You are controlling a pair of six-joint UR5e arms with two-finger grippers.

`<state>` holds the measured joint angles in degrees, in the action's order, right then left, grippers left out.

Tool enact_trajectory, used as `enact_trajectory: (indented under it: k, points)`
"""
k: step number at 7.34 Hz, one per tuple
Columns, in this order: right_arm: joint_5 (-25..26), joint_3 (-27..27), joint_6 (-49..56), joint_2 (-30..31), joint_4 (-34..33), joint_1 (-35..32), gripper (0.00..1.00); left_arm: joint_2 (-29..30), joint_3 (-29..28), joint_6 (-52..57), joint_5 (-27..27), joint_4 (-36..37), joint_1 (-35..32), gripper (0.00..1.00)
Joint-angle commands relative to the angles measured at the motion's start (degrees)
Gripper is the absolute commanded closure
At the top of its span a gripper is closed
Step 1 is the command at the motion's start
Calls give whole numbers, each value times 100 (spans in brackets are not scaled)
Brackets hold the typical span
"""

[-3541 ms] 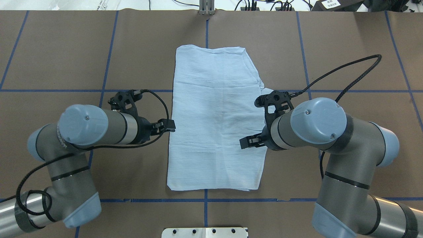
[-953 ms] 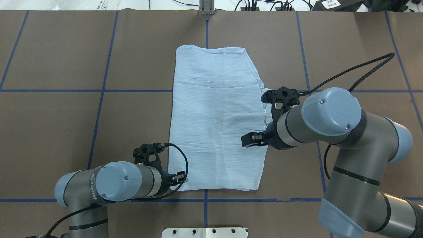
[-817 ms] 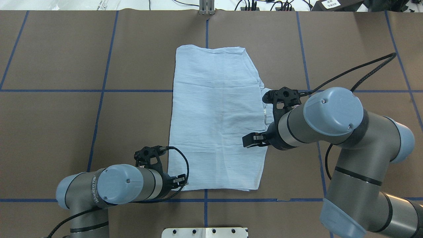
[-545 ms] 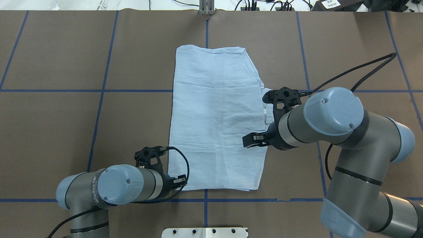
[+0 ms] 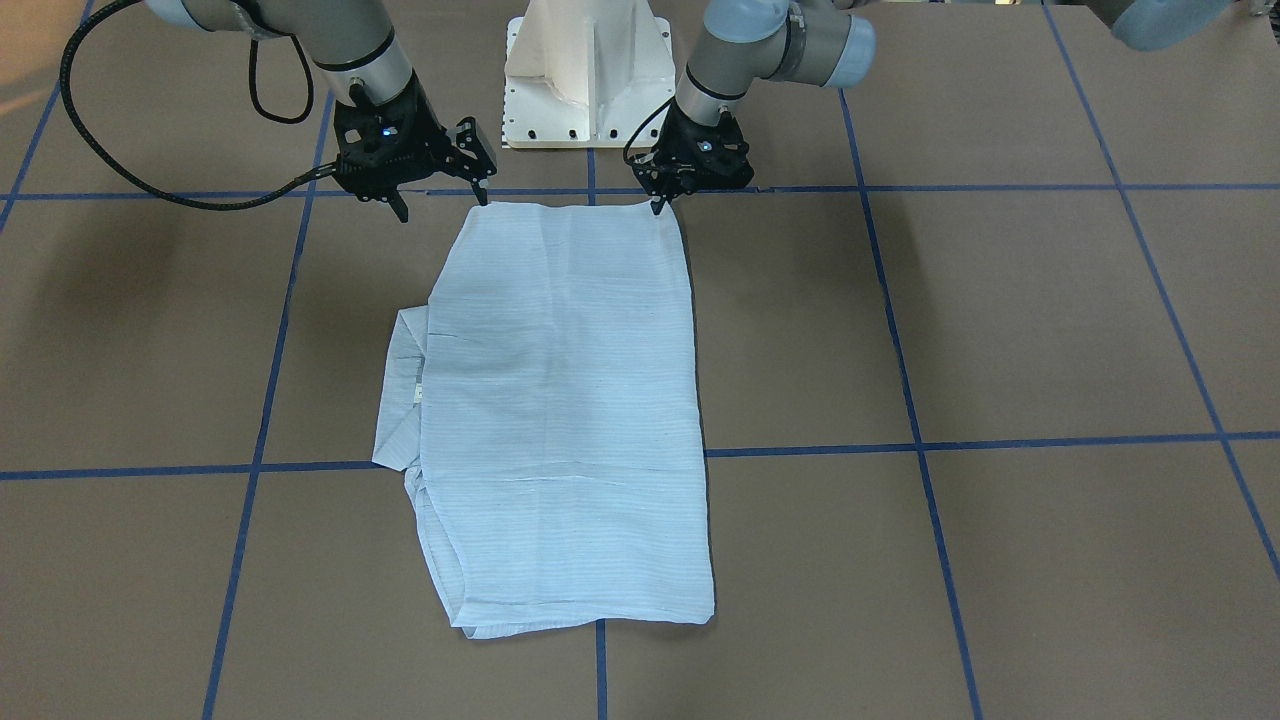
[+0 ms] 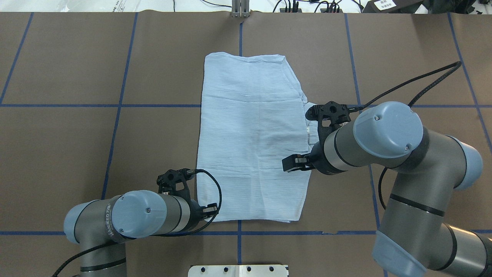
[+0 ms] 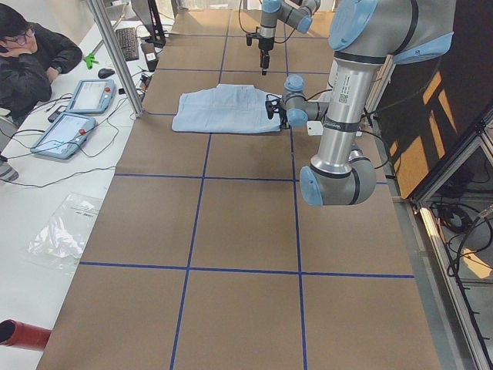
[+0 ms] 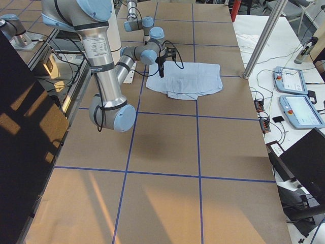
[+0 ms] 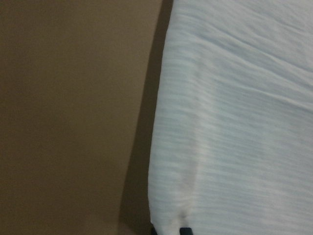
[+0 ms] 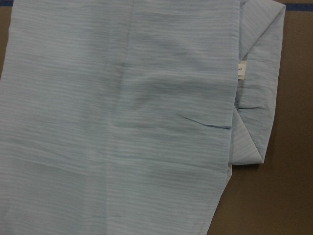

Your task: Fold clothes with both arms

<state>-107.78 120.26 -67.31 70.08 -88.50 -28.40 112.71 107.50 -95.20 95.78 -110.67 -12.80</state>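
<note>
Shirt (image 6: pixel 250 134) laid flat on bench (image 6: pixel 57 154), near-left corner pinched by left fingers (image 6: pixel 209 209), right fingers (image 6: pixel 289 164) held spread above right edge, bench exposed all round.

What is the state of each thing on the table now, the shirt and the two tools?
shirt: folded into a long rectangle, lying flat; a folded part sticks out on the robot's right.
left tool: low at the shirt's near left corner, seemingly closed on it.
right tool: open, empty, raised above the shirt.
</note>
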Motion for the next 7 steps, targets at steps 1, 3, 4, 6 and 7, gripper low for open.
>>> enact_trajectory:
  k: [1,3,4,6,7]
  points:
    - [64,-38,-795,14,9,62,0,14,324,1,10,177,-38,100]
    - [309,-230,-1799,-30,9,500,0,14,325,10,10,177,-82,100]
    - [580,-309,-2194,-30,9,798,0,14,316,19,11,177,-91,100]
    - [819,-503,-3763,-91,131,1221,0,14,316,19,11,177,-91,100]
    - [881,-625,-4198,-83,280,1362,0,14,316,19,11,177,-91,100]
